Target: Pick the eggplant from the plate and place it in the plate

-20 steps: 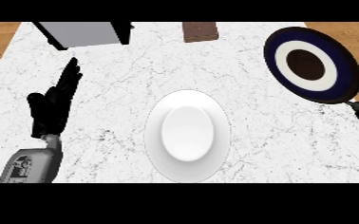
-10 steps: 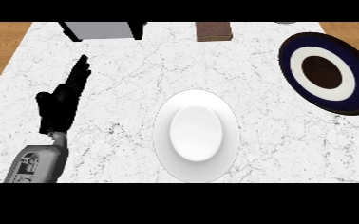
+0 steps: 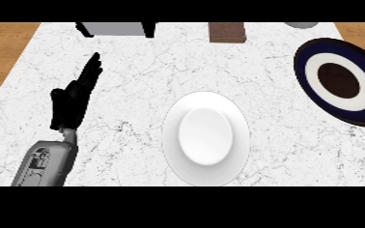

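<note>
Eggplant is not in view; the dark oval at the middle of the dark-rimmed plate [image 3: 314, 89] at the far right edge of the table [image 3: 143, 67] is the plate's own centre. A white plate [image 3: 205, 137] lies near the middle, bare. The left hand [image 3: 71, 101] shows at the left, fingers straight and holding nothing. A grey box [image 3: 118, 28] and a brown block [image 3: 227, 32] sit along the far edge.
</note>
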Tool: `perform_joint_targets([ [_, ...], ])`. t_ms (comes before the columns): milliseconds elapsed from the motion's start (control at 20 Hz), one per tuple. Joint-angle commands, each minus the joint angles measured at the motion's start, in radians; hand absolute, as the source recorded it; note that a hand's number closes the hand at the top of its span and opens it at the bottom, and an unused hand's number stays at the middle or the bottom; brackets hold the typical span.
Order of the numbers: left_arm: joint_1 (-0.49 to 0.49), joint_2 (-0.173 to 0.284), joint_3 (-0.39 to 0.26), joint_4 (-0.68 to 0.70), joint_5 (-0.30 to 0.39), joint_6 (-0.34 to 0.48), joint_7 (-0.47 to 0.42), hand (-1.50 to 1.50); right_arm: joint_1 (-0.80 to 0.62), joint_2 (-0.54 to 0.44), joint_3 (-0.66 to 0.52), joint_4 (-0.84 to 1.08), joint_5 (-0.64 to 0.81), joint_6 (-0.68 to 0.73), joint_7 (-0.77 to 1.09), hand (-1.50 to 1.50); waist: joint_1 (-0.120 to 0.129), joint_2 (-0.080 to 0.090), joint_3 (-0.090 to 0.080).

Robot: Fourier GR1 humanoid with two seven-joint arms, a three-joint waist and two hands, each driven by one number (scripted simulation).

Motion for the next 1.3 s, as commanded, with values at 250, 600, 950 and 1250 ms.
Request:
perform_joint_targets([
  [250,0.011,-0.026,-0.024,-0.039,-0.029,0.002,0.015,0.0,-0.236,0.156,0.092,0.088,0.095,-0.049,0.082,1.5,0.014,0.0,-0.001],
  [600,-0.066,0.009,0.031,0.021,0.006,-0.041,0.048,0.0,-0.28,0.229,0.228,0.137,0.279,-0.217,0.135,1.5,0.019,0.007,0.0],
  [950,-0.059,-0.037,0.01,0.034,-0.021,-0.011,0.02,0.0,-0.36,0.367,0.169,0.279,0.221,-0.157,0.238,-1.5,0.019,0.009,0.0],
  [1250,-0.043,-0.012,0.024,0.005,-0.029,-0.023,0.021,0.0,-0.328,0.387,0.118,0.315,0.179,-0.145,0.127,-1.5,0.016,0.008,0.001],
])
